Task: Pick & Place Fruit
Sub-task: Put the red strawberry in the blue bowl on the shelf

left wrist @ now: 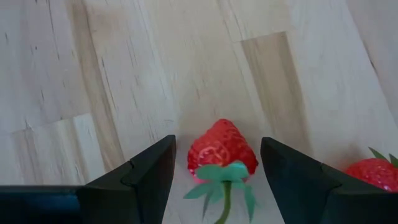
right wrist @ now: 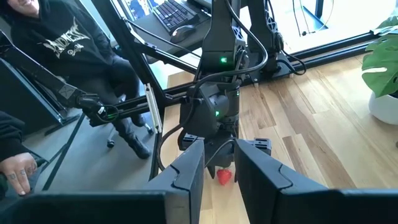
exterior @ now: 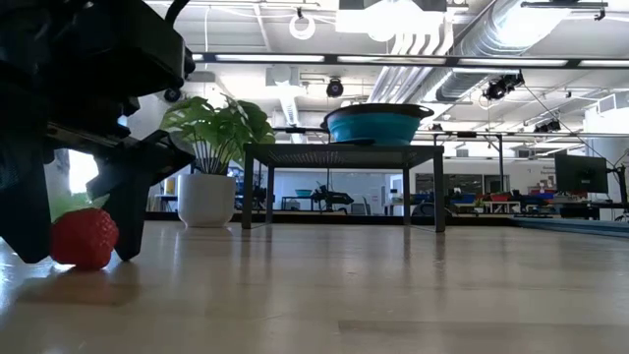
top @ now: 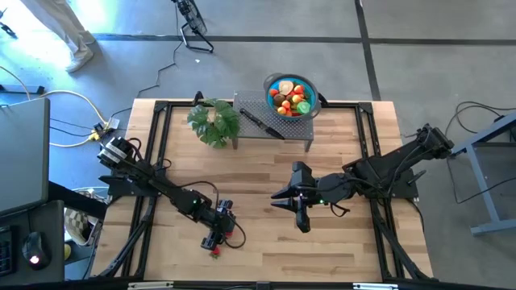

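A red strawberry (left wrist: 222,148) with a green leaf cap lies on the wooden table near its front left, also seen in the low view (exterior: 84,238). My left gripper (left wrist: 217,142) is open and slants down over it, one dark finger on each side; I see no plain touch. A second strawberry (left wrist: 373,174) lies close beside it. My right gripper (top: 292,208) hangs above the table's middle, its fingers a narrow gap apart with nothing between them. The blue bowl (top: 271,84) at the back holds several fruits.
The bowl stands on a grey raised rack (top: 251,106) at the table's far edge, with a black-handled knife (top: 260,122) on it. A potted leafy plant (top: 214,121) stands left of the rack. A person (right wrist: 56,43) sits beyond the table's front edge.
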You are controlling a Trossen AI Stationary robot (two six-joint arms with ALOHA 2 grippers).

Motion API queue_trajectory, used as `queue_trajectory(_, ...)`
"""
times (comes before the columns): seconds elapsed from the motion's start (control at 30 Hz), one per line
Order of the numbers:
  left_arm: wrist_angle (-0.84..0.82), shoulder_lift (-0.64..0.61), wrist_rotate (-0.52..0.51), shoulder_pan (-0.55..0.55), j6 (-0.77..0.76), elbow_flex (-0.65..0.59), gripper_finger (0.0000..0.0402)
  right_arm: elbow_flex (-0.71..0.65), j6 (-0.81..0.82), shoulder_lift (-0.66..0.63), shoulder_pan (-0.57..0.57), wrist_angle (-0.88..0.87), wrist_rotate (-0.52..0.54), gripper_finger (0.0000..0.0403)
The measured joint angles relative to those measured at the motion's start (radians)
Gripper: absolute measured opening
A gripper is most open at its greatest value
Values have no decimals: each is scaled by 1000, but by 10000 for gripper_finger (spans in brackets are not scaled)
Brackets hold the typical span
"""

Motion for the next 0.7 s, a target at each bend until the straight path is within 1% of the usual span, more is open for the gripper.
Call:
queue_trajectory(0.3,-3,0,0,0,-7,0,228,0,2,0,0,0,0,81)
queue_trajectory(0.6,-6,0,-6,0,-36,0,169,0,3,0,0,0,0,81)
queue_trajectory(0.7,-6,0,-6,0,-53,0,155,0,3,0,0,0,0,81)
